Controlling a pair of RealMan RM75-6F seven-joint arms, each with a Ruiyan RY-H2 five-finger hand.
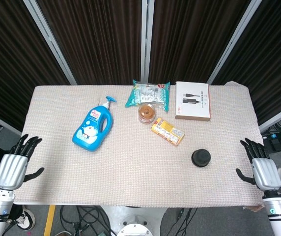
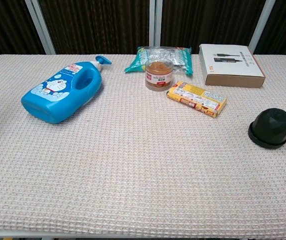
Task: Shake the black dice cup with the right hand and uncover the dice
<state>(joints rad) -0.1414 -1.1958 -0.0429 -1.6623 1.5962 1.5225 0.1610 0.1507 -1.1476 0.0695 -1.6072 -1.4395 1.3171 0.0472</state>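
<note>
The black dice cup stands upside down on its base at the right of the cloth-covered table, hiding any dice. My right hand hovers open over the table's right edge, well to the right of the cup, fingers spread. My left hand hangs open beyond the left edge, far from the cup. Neither hand shows in the chest view.
A blue bottle lies at the left. A snack bag, a small jar and a yellow packet sit mid-table. A white box lies at the back right, beyond the cup.
</note>
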